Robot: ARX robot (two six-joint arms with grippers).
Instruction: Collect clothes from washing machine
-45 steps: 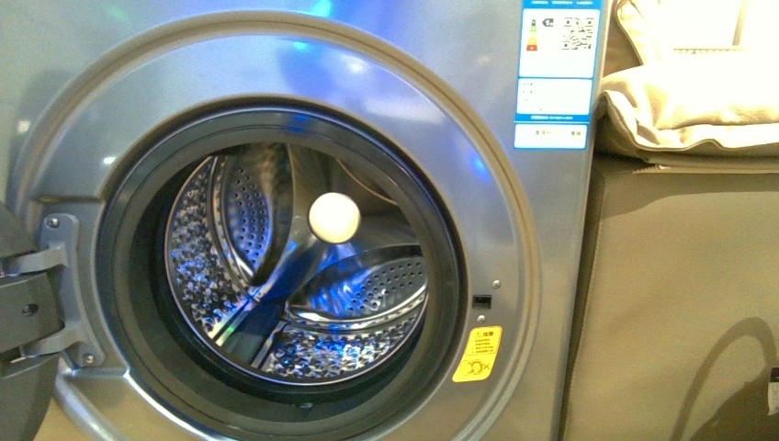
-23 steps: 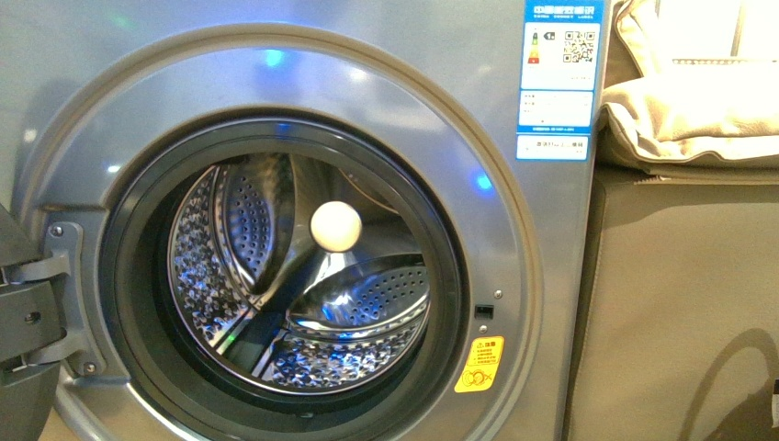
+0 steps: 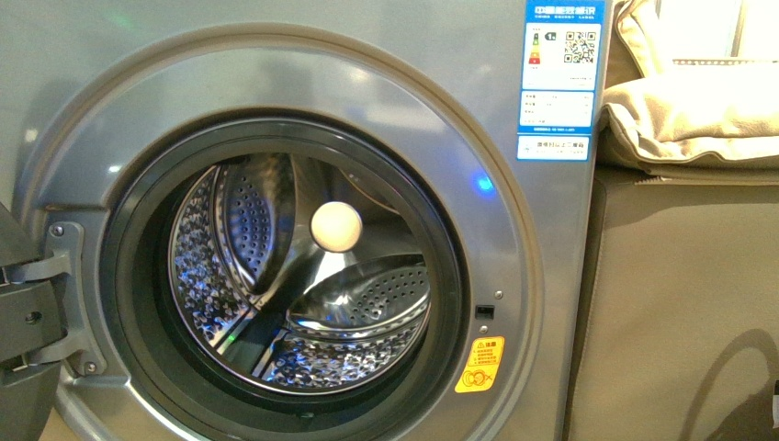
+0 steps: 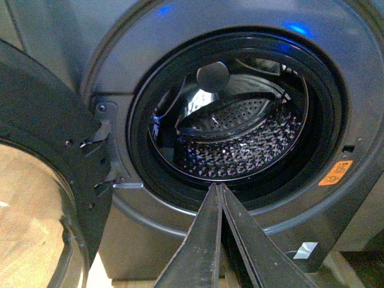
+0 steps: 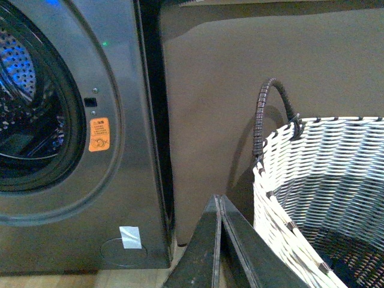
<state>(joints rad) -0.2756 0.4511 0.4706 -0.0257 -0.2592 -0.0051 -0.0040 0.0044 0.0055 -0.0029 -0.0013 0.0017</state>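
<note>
Both grippers, left [image 4: 219, 198] and right [image 5: 219, 207], closed, empty; washing machine [image 3: 514, 266] drum shows no clothes; soft fabric suits pinching any fold.

Washing machine [image 3: 276, 83] at left, its door [image 4: 42, 180] swung open to the left on the hinge [image 3: 55, 276]. Inside the opening, the drum [image 3: 303, 285], with a round knob [image 3: 335, 226] at its back centre. Label [image 3: 558, 78] at the upper right of the front; sticker [image 3: 479, 365] lower right of the opening. Sofa [image 3: 680, 294] directly right of the machine, cushion [image 3: 689, 110] on top. Basket [image 5: 324, 180] in front of the sofa, right of the machine.
</note>
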